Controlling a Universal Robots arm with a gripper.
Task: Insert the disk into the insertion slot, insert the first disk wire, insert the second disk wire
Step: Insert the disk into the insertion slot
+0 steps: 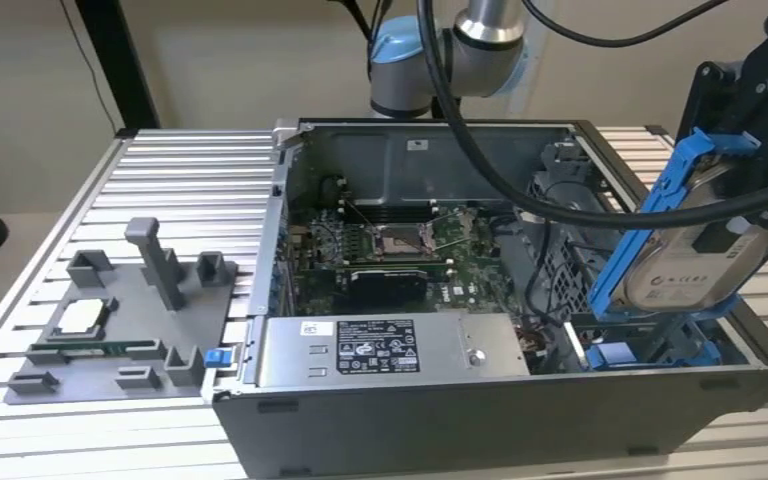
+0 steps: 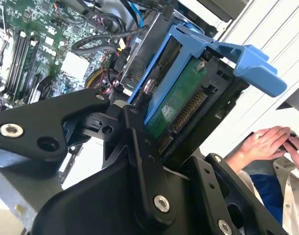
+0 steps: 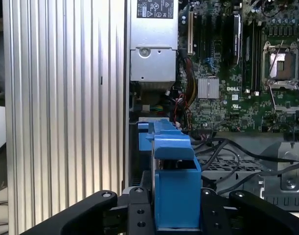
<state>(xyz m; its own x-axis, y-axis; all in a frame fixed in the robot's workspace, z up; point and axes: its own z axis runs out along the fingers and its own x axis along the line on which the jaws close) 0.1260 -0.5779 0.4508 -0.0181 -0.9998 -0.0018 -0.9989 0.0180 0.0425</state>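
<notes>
My gripper (image 1: 738,200) is shut on the disk (image 1: 684,265), a silver drive with a white label clipped in a blue carrier (image 1: 651,200). It holds the disk tilted, on edge, above the open computer case's corner at the exterior view's right. Just below the disk's lower end is the insertion slot (image 1: 651,350), with blue rails. In the second wrist view the disk (image 2: 181,100) shows its green circuit board and connector between the black fingers (image 2: 137,139). In the first wrist view the carrier (image 3: 173,181) stands between the gripper's (image 3: 176,218) fingers. I cannot tell which cables are the disk wires.
The grey power-supply box (image 1: 384,350) runs along the case's near wall, with the motherboard (image 1: 398,250) behind it. Black cables (image 1: 544,210) cross the perforated cage (image 1: 564,275) beside the slot. A grey fixture tray (image 1: 117,320) lies on the ribbed table (image 1: 171,190). A person's hands (image 2: 271,142) rest off the table.
</notes>
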